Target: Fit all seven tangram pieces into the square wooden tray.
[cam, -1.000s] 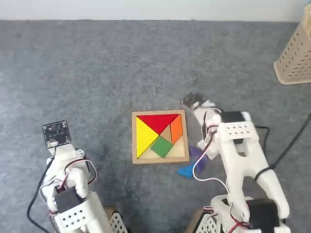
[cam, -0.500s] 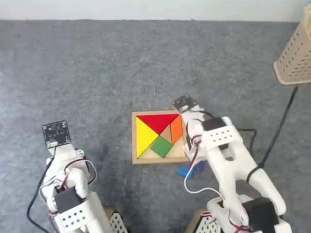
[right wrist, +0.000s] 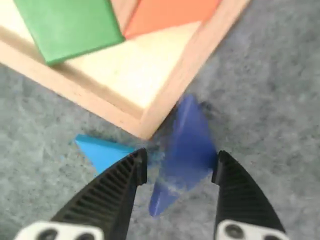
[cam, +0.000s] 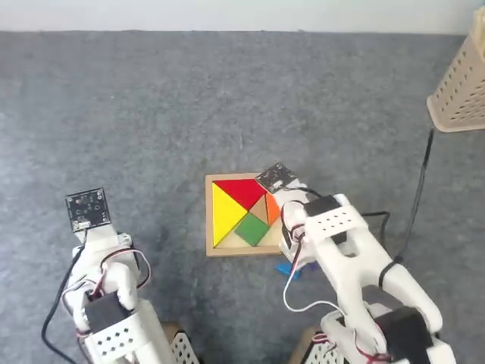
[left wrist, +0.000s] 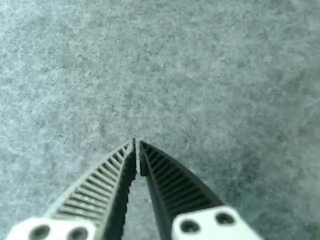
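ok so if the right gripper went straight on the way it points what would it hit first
Most likely the dark blue piece, which sits right between the right gripper's open jaws, just off the corner of the wooden tray. How far below it lies is unclear.

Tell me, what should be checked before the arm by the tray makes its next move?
1. Right gripper open wide enough: ok, its fingers straddle the dark blue piece.
2. Dark blue piece lying flat: cannot tell; it sits outside the tray, at its corner.
3. Light blue triangle clear of the fingers: cannot tell; it lies right beside one finger.
4. Room left in the tray: ok, bare wood shows next to the green piece and the orange piece.
5. Left gripper out of the way: ok, shut over bare carpet.
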Robot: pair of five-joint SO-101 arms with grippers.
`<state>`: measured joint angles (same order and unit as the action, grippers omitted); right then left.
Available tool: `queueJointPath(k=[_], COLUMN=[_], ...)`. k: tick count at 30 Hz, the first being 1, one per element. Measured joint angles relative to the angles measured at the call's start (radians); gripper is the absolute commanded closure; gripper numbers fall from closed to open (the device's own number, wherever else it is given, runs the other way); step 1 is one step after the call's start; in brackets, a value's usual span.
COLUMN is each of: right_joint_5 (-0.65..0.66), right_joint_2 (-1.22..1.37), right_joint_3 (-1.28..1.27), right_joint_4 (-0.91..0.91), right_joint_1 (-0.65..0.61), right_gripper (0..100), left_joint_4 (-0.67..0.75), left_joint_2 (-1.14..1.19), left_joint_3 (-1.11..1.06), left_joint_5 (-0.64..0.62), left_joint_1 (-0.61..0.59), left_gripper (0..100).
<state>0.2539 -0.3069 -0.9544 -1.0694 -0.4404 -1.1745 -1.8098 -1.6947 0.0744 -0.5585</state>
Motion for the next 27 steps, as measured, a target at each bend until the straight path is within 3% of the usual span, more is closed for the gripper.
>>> queueJointPath(k=[4, 12, 19, 23, 27], right_joint_5=[0.000, 0.000, 0.000, 0.000, -0.011], right_joint_2=[0.107, 0.132, -0.005, -0.120, -0.173], right_joint_3=[0.025, 0.066, 0.046, 0.086, 0.152], right_joint_4=[0.032, 0.034, -0.005, -0.086, -0.135], right_joint_1=[0.000, 0.095, 0.169, 0.166, 0.164], right_gripper=[79.6, 92.0, 92.4, 99.3, 99.2], left_joint_4=[0.000, 0.000, 0.000, 0.000, 0.000], left_joint_2=[0.000, 0.000, 0.000, 0.000, 0.000], left_joint_3=[0.000, 0.000, 0.000, 0.000, 0.000], left_joint_5=[0.000, 0.000, 0.000, 0.000, 0.000], left_joint_1=[0.000, 0.000, 0.000, 0.000, 0.000], left_gripper=[99, 99, 99, 99, 99])
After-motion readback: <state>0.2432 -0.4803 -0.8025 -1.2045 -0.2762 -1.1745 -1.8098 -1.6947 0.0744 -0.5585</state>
